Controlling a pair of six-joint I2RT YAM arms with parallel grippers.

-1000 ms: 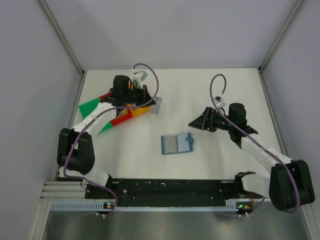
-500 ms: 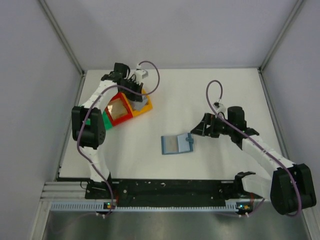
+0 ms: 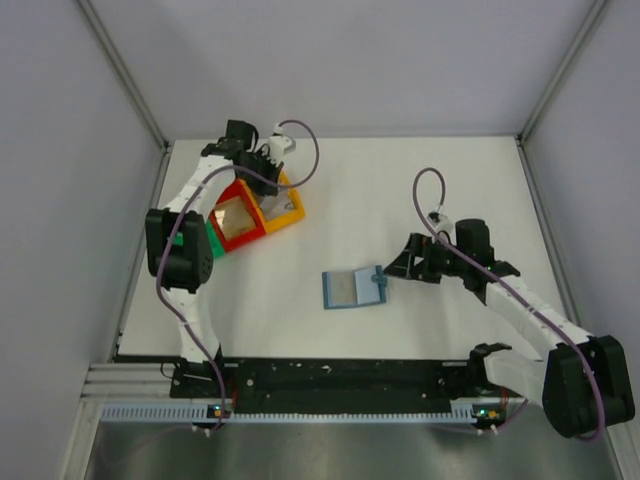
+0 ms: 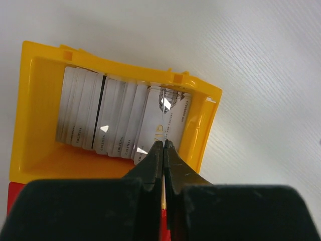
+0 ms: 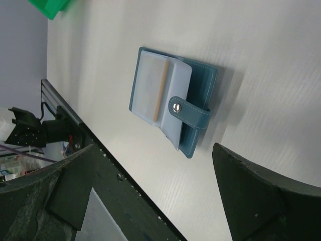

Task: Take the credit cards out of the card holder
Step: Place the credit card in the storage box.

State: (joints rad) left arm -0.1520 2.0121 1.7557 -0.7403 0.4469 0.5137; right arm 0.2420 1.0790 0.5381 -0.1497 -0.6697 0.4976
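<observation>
The white table [image 3: 420, 190] takes up most of what I see, with the two arms reaching out over it from the near edge. The left arm stretches to the far left corner, where three plastic trays sit bunched together: a yellow tray [image 3: 291, 206], a red tray [image 3: 228, 196] and a green tray [image 3: 214, 248]. The right arm bends in toward the middle.

The card holder [image 3: 355, 288] lies flat near the centre of the table, well apart from the trays. Its pale inner leaf faces up and its strap [image 5: 190, 113] is folded across one edge. I cannot tell whether the snap is fastened.

The left gripper [image 4: 163, 145] hangs over the yellow tray with its jaws pressed together, and I see a thin card edge pinched between them. The right gripper [image 3: 399, 262] sits just beside the holder's strap side, jaws spread wide and empty.

A fanned row of cards [image 4: 118, 115] lies in the yellow tray, so I judge a good share of the job done. A thin tan edge [image 5: 161, 90] shows in the holder's pocket, which suggests at least one card is yet to come out.
</observation>
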